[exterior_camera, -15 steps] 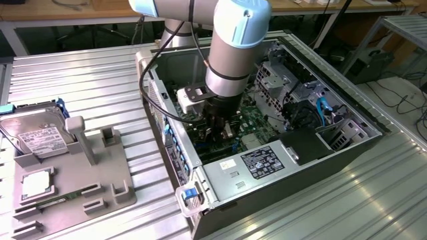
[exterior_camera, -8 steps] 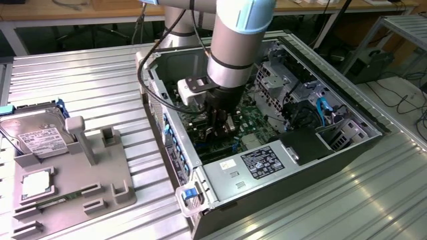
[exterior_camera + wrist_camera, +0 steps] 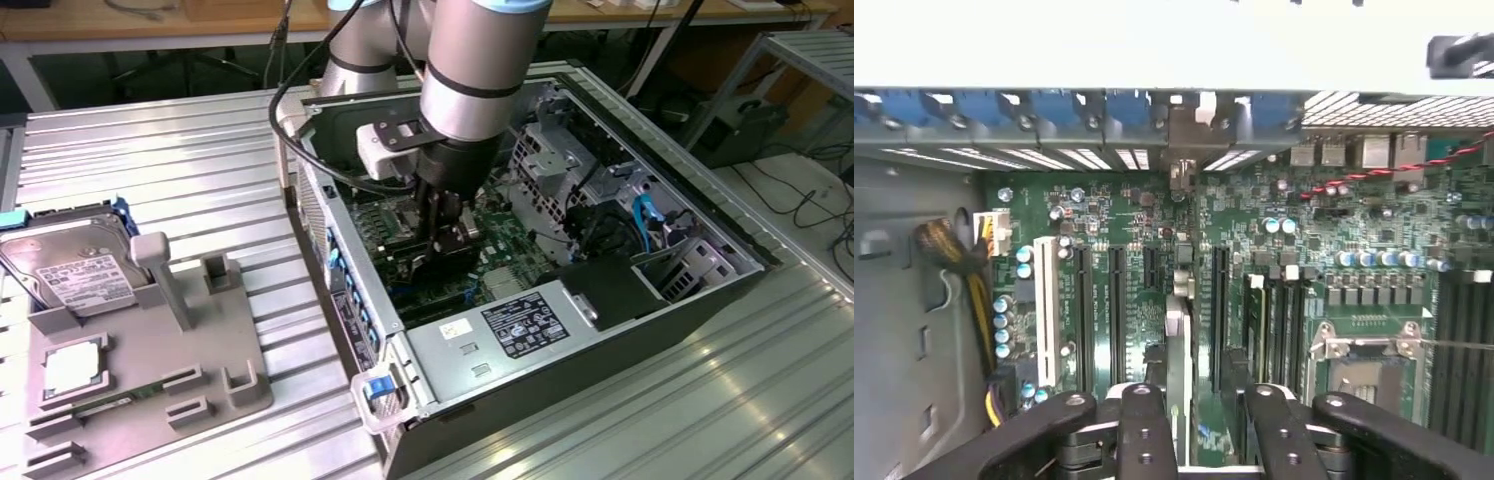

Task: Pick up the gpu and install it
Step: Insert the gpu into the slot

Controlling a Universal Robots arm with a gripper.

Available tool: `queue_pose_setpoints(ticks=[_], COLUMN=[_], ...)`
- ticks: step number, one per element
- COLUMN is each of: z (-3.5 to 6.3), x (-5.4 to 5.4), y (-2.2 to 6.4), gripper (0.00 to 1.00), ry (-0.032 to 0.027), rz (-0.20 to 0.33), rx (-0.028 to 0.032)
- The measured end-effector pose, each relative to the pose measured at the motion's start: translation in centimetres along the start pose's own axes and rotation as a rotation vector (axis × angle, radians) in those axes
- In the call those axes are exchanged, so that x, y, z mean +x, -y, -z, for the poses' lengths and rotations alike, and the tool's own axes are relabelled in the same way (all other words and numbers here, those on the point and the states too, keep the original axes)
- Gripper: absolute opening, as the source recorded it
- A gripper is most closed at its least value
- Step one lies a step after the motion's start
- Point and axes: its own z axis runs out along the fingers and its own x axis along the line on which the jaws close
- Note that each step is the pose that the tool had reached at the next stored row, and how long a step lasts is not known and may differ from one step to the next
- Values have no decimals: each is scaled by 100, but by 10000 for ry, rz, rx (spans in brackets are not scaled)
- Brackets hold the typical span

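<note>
A ribbed metal tabletop (image 3: 174, 150) fills a lab, with benches and cables behind. In the exterior view an open PC case (image 3: 534, 330) lies on its side, so the motherboard (image 3: 514, 245) faces up and can be reached from above. The arm (image 3: 461, 90) drops straight into it, and the hand (image 3: 447, 250) is low over the board, part open around something dark and thin. Toward the exterior view's left sits a grey fixture (image 3: 160, 350) that keeps spare parts upright and apart: a hard drive (image 3: 74, 265) leans in one slot, a memory stick (image 3: 114, 400) lies in another.

From the wrist view, the gpu (image 3: 1177, 370) stands edge-on between the two black fingers (image 3: 1144, 430), which stand apart on either side of its upper edge, while its lower edge points down at the board. It runs parallel to the long black slots (image 3: 1116, 310) and looks lined up with the one beneath it; whether it is seated I cannot tell. The blue latches (image 3: 1054, 105) mark the case's rear wall, where the bracket end points.
</note>
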Motion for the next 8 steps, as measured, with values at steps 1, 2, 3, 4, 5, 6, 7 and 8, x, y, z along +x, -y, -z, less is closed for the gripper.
queue_pose_setpoints(ticks=[1, 2, 3, 4, 5, 6, 7, 8], z=[0, 0, 0, 0, 0, 0, 0, 0], x=[0, 0, 0, 0, 0, 0, 0, 0], y=[0, 0, 0, 0, 0, 0, 0, 0], gripper=[35, 27, 27, 27, 20, 15, 11, 11], ry=[1, 1, 1, 0, 0, 0, 0, 0], rz=[0, 0, 0, 0, 0, 0, 1, 1], rx=[1, 0, 0, 0, 0, 0, 0, 0])
